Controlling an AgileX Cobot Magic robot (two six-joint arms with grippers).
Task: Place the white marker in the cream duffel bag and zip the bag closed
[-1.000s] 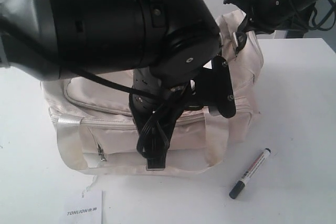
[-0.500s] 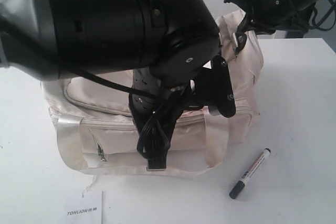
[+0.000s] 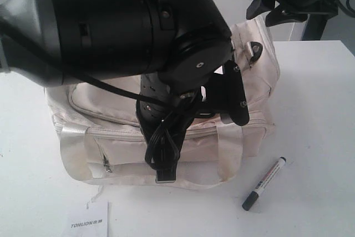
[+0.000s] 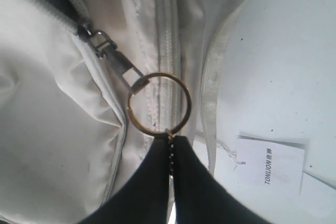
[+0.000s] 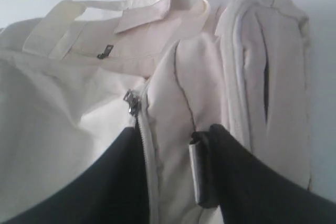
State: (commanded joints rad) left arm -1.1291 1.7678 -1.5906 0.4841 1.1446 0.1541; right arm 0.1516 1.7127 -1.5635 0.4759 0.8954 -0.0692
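The cream duffel bag (image 3: 111, 106) lies in the middle of the table under my left arm (image 3: 166, 43). In the left wrist view my left gripper (image 4: 170, 141) is shut on the gold keyring pull (image 4: 137, 121), beside the curved top zipper (image 4: 93, 38). The white marker (image 3: 264, 183) lies on the table to the right of the bag, dark cap toward the front. My right gripper (image 3: 272, 14) hangs open above the bag's far right end. In its wrist view the right gripper (image 5: 172, 132) frames bag fabric (image 5: 178, 98) without touching it.
A white paper tag printed TONLION (image 3: 89, 220) lies on the table in front of the bag. The bag's strap handle (image 3: 72, 154) hangs down its front side. A metal buckle (image 3: 254, 48) sits on the bag's right end.
My right gripper has lifted up and to the right, away from the bag's right end. The left arm, the bag and the marker have stayed in place.
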